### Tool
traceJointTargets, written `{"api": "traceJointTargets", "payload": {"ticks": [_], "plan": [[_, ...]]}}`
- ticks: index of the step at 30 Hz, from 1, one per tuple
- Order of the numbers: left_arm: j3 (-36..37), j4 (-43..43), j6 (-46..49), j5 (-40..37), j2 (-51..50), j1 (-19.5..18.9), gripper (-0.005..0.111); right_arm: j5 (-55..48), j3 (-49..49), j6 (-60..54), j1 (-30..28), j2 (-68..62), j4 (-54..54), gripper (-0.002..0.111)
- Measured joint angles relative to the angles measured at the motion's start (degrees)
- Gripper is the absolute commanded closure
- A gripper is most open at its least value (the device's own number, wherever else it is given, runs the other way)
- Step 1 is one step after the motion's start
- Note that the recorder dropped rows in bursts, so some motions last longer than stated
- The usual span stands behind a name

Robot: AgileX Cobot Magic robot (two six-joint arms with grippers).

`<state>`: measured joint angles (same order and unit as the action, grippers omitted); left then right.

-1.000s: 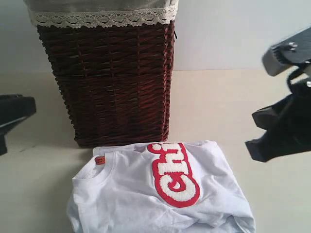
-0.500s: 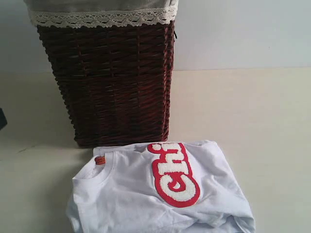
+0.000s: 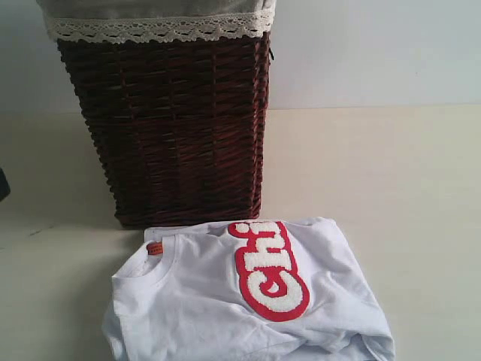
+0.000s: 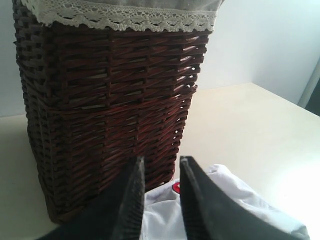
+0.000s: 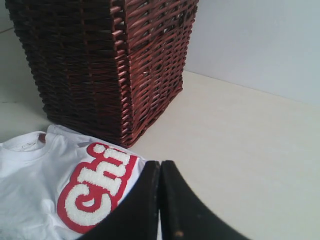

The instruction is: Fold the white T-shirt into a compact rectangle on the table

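We see left gripper (image 4: 162,161) jaws narrowly apart, empty; right gripper (image 5: 160,164) jaws pressed shut, empty — white T-shirt (image 3: 188,301) lies on counter (image 3: 376,173) just before wicker basket (image 3: 173,128).

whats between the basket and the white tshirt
Nothing: in the exterior view the white T-shirt lies right at the foot of the wicker basket, with at most a sliver of table between; whether they touch is unclear.
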<state>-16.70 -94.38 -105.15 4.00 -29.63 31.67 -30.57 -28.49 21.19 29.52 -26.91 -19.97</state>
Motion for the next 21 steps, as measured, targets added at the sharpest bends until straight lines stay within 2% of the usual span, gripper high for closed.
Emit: {"api": "traceJointTargets", "payload": {"ticks": [18,21], "plan": [[0.00,0.00,0.00,0.00,0.13,0.00,0.080,0.00,0.00,0.00,0.00,0.00,0.11,0.108],[0.00,0.00,0.15,-0.57,2.13,-1.27,0.080,0.00,0.00,0.00,0.00,0.00,0.11,0.108]]}}
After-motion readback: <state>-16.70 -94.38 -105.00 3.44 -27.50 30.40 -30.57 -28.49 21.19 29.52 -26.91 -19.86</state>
